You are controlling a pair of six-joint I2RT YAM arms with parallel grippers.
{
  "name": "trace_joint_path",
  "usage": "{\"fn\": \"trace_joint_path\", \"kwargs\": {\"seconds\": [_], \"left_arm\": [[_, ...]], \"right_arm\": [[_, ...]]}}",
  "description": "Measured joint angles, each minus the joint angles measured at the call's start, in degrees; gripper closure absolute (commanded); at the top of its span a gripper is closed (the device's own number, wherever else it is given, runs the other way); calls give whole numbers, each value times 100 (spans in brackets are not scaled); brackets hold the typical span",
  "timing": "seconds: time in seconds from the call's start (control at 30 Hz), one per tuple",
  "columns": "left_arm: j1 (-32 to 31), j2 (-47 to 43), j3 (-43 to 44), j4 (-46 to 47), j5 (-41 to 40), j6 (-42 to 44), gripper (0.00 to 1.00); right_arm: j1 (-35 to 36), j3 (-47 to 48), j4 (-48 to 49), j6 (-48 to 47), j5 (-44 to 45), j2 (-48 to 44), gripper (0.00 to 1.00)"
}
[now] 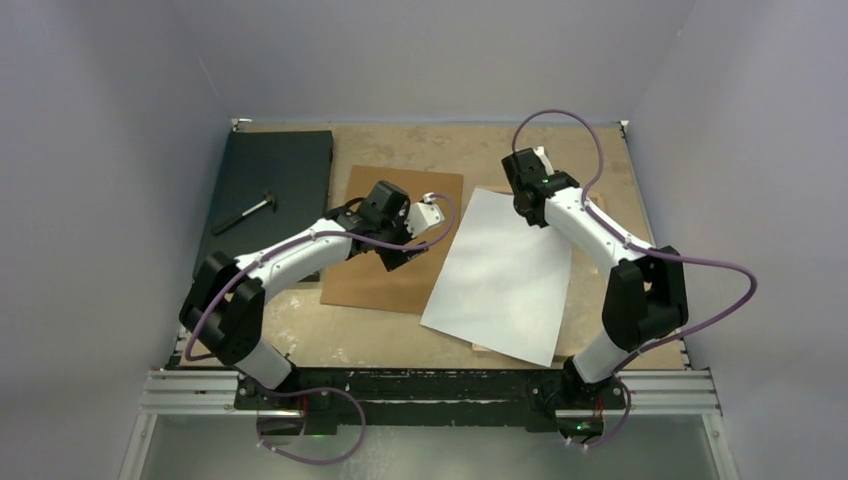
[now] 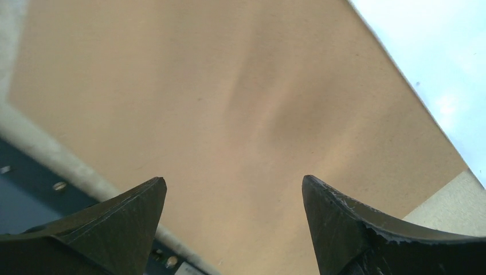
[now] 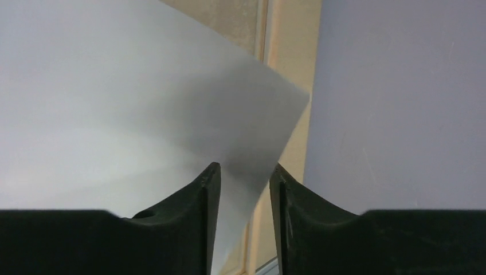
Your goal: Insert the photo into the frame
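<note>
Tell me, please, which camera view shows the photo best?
The top external view: it shows nearly the whole photo, white back up. The right wrist view shows only one corner up close; the left wrist view, only a pale sliver.

Soft, even light from above fills the top view. Shadows are faint, and the photo (image 1: 500, 270) reads bright white without glare. The left wrist view is blurred: the brown panel (image 2: 229, 114) carries a dim shadow patch. In the right wrist view the photo greys toward its corner.
</note>
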Motion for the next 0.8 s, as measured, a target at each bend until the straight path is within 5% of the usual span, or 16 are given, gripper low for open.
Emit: {"fn": "trace_joint_path", "kwargs": {"seconds": [0.1,0.33,0.4,0.63,0.8], "left_arm": [[-4,326,-39,24,291,9,17],[-254,507,-146,282,621,-2,23],[-350,586,-175,358,667,-4,24],[-291,688,-315,511,678,-33,25],[4,695,-315,562,614,-98,25]], "right_arm": [[-142,-63,227,-2,7,0,38],[-304,-306,691,345,-227,81,18],[-505,-323,953,595,-686,-50,3],[-2815,-929,1939,1646,-2317,-1281,1],[-3934,-1322,2271,2288,-3040,-1285,1]]}}
